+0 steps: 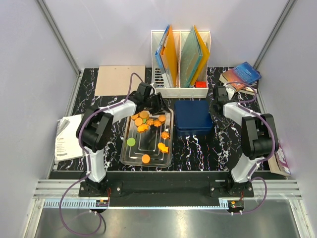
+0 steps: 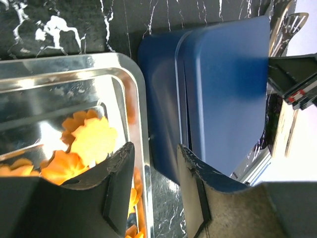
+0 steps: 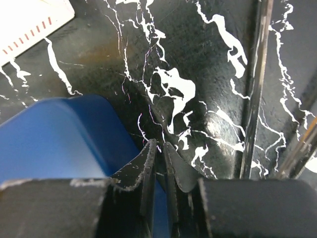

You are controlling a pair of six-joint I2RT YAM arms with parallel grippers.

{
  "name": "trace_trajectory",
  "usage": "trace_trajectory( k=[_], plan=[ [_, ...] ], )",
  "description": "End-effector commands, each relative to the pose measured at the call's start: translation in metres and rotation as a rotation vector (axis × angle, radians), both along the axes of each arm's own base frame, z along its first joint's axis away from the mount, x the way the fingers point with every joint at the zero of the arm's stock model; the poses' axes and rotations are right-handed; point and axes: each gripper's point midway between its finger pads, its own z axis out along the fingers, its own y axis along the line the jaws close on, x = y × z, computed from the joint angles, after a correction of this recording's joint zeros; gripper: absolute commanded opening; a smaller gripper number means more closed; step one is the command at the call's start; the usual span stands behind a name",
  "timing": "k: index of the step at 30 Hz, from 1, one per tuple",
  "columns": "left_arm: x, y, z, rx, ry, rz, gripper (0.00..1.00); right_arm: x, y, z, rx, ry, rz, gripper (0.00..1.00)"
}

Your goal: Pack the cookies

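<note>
Left hand (image 2: 154, 151), half open, straddles tray (image 2: 74, 62) rim, cookies (image 2: 94, 141) beside one finger; right hand (image 3: 159, 148) pinched closed.

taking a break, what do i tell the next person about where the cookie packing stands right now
Left gripper: jaws open, straddling the rim of the metal tray on the side by the tin, holding nothing.
Right gripper: jaws almost together at a corner of the blue tin; unclear if they pinch its edge.
Cookies: all loose in the tray, mostly piled at its far end.
Done: nothing packed; tin looks closed.
Left: probably open the tin, move the cookies in.
</note>
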Motion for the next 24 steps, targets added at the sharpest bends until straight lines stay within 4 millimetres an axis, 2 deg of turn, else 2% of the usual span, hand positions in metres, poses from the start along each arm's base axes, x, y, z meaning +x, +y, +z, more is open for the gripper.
trace_trajectory(
  k=[1,10,16,19,24],
  plan=[
    [0.008,-0.011,-0.001,0.012,-0.017,-0.013,0.42,0.012,0.011,0.000,0.044,-0.038,0.034,0.19],
    [0.008,-0.019,-0.012,0.027,0.005,-0.033,0.42,-0.001,0.024,-0.003,0.132,-0.054,0.056,0.19],
    [0.013,-0.009,-0.012,0.062,-0.002,0.001,0.42,-0.016,0.028,0.001,0.167,-0.063,0.058,0.19],
    [0.015,-0.003,-0.010,0.067,0.001,0.020,0.43,-0.020,0.021,0.009,0.149,-0.090,0.037,0.20],
    [0.021,0.014,-0.007,0.096,0.000,0.060,0.43,-0.020,0.012,0.050,0.108,-0.176,0.018,0.26]
  ],
)
